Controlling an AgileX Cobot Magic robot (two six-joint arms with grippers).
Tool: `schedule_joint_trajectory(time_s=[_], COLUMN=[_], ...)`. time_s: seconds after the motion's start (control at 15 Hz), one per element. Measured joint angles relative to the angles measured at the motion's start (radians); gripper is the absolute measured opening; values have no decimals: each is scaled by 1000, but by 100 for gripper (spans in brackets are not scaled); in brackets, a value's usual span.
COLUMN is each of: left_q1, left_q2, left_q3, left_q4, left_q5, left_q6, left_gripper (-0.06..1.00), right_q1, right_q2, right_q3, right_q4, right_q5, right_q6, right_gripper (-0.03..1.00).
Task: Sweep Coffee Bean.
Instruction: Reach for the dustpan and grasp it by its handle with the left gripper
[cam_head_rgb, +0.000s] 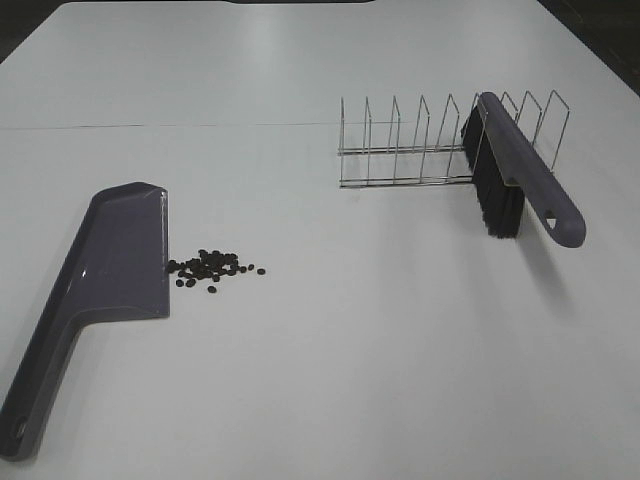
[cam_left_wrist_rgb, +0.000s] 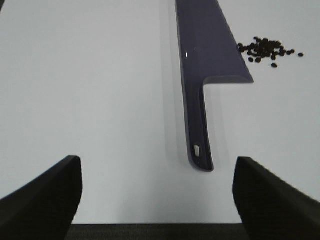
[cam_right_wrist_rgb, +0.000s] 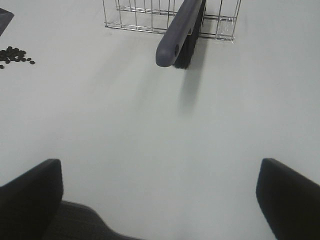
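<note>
Left wrist and right wrist views alone show the left end effector and right end effector, both open.

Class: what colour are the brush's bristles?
Black bristles on the purple plastic brush; clearest in the exterior high view.

Lab-like plain white table

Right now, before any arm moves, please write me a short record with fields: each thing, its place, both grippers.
dustpan: flat purple plastic dustpan, left side, one edge beside the beans
beans: loose cluster of dark oval coffee beans, on the white table
brush: purple-handled black-bristle brush, resting in the metal wire rack, right side
left gripper: open, empty
right gripper: open, empty
</note>
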Motion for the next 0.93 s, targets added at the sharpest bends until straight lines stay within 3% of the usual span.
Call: schedule_joint_trajectory(time_s=[0.27,0.33,0.8,0.93], left_q1=[0,0,-2,-44], left_q2=[218,356,802,939], left_q3=[0,-9,-64,-69], left_q4=[0,-7,-93,-117], left_q5=[-3,-15,-301,-379], left_q6=[-21,-22,-29,-29], left_gripper=[75,75,75,75], right_q1=[0,0,0,0], right_q2=[0,0,0,0], right_q3=[0,0,0,0], right_q4=[0,0,0,0], right_q5=[0,0,0,0], right_q6=[0,0,0,0], right_gripper=[93,92,91,91])
